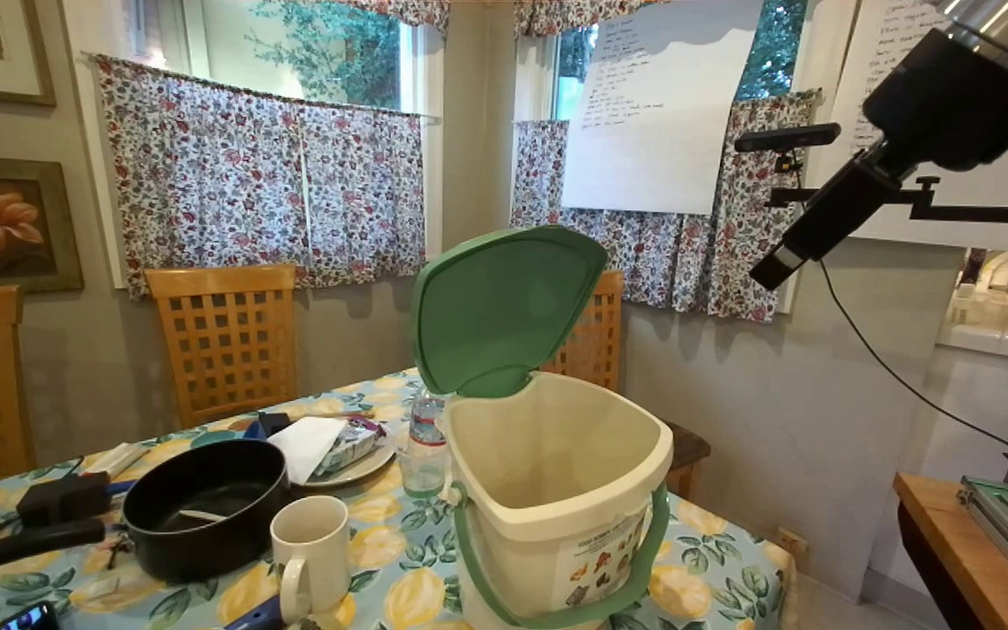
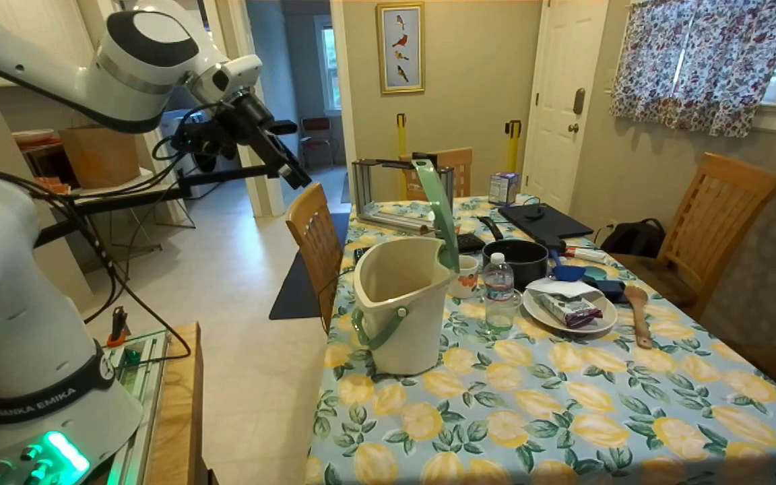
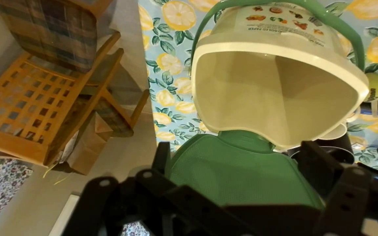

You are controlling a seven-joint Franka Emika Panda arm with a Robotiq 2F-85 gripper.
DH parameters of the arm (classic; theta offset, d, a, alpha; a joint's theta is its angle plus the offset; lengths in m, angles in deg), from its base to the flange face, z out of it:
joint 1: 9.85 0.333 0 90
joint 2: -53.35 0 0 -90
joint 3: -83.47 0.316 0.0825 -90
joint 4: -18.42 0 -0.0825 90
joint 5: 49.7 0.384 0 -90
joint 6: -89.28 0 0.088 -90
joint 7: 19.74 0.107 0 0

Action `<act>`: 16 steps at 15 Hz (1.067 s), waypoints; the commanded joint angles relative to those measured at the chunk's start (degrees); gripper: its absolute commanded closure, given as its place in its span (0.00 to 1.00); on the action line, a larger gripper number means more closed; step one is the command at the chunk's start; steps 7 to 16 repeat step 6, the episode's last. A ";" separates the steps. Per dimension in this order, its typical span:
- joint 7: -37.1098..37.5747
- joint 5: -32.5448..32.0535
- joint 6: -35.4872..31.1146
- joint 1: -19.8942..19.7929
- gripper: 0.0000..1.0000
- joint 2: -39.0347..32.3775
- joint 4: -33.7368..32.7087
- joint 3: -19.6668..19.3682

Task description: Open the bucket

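Note:
The bucket is a large cream-white bin with a green handle. It stands upright on the table in both exterior views (image 1: 556, 525) (image 2: 405, 330) and fills the upper middle of the wrist view (image 3: 241, 88). Its green lid (image 1: 504, 306) is raised, standing up from the hinge, and the inside shows. The lid is near edge-on in an exterior view (image 2: 438, 202). My gripper (image 1: 771, 271) is in the air, apart from the bucket and higher than its rim; it also shows in an exterior view (image 2: 299, 178). In the wrist view the gripper (image 3: 236, 147) has its fingers wide apart, with the lid beyond them.
A black pan (image 1: 206, 516), a white mug (image 1: 311, 551), a water bottle (image 2: 499, 286) and a plate (image 2: 583, 328) with packets stand beside the bucket. A metal frame (image 2: 395, 222) is behind it. Wooden chairs (image 2: 314, 242) surround the table.

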 commanded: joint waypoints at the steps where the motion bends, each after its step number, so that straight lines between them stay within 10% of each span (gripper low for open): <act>1: -0.06 0.00 0.00 -0.03 0.00 0.68 0.34 0.01; 16: -0.06 0.00 0.00 -0.05 0.00 1.05 0.51 0.15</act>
